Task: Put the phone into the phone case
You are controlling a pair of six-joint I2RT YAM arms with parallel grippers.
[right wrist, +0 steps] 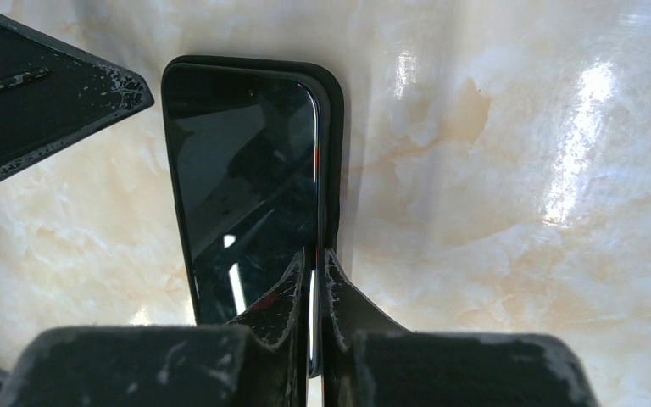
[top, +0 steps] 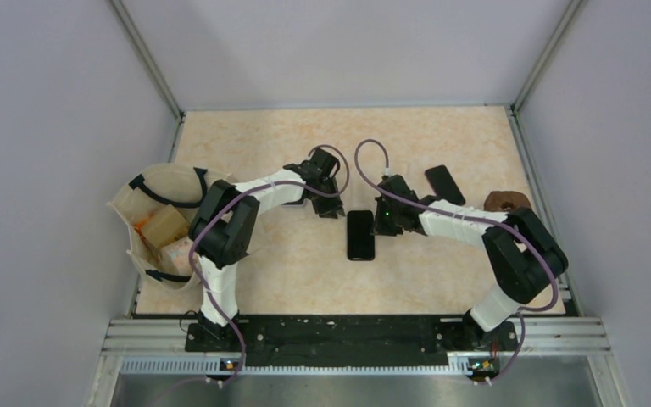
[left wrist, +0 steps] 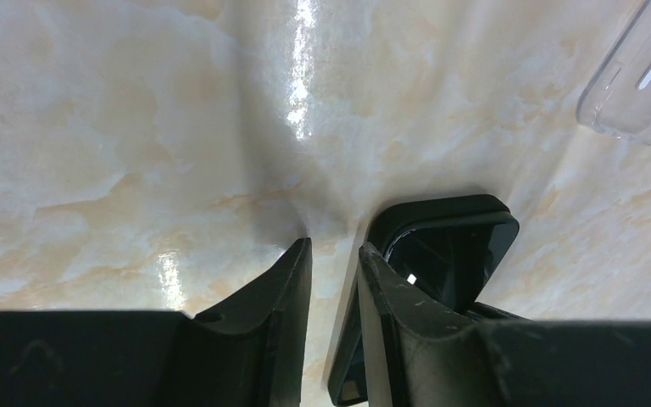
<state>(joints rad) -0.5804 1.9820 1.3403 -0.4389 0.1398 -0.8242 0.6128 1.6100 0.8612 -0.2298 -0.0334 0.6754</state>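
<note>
Phone (top: 360,235) lies screen-up at the centre of the surface (top: 263,144), inside a black phone case (right wrist: 332,127). The right claw (right wrist: 316,254) is pinched shut on the phone's 3 o'clock edge. The left claw (left wrist: 335,246), at the phone's 11 o'clock, is slightly open and empty. Seating looks underway; next, likely press that edge home.

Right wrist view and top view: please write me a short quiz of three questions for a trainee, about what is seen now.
1. True or false: the right gripper stands wide open.
2. The case around the phone is: A clear, B black, C red.
3. Fill in: the bag lies on the robot's ___ side.
Key: 1 false; 2 B; 3 left.
</note>
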